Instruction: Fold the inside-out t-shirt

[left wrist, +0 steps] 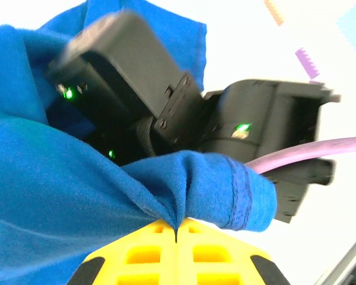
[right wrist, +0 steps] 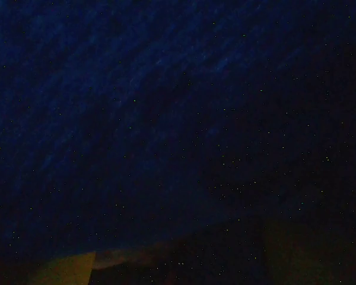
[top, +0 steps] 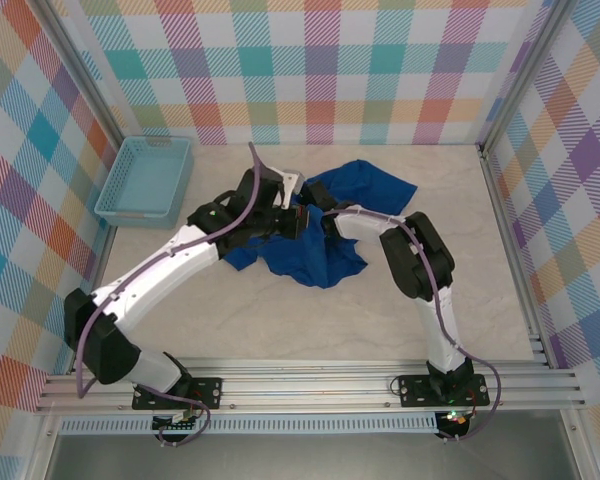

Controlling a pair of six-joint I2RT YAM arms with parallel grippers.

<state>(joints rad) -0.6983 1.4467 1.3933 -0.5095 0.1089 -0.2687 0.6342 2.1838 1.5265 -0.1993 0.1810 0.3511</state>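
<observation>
Pinching 1 blue t-shirt [top: 320, 255], L fingers [left wrist: 154, 255] closed; R fingers [right wrist: 62, 272] can't tell; 1 basket [top: 145, 175] apart.

You see: crumpled blue t-shirt [top: 310, 262] mid-table [top: 280, 330]; left arm [top: 180, 250], right arm [top: 415, 255] meeting over it; basket [top: 145, 180] far left.

Left arm [top: 165, 258] and right arm [top: 425, 270] bent inward, left pincer [left wrist: 177, 233] clamped on the inside-out t-shirt [left wrist: 47, 196], right pincer [right wrist: 178, 252] spread wide.

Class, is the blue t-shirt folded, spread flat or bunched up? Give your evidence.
Bunched up. The t-shirt lies in a crumpled heap between the arms, and the left gripper pinches a puckered fold of it.
</observation>
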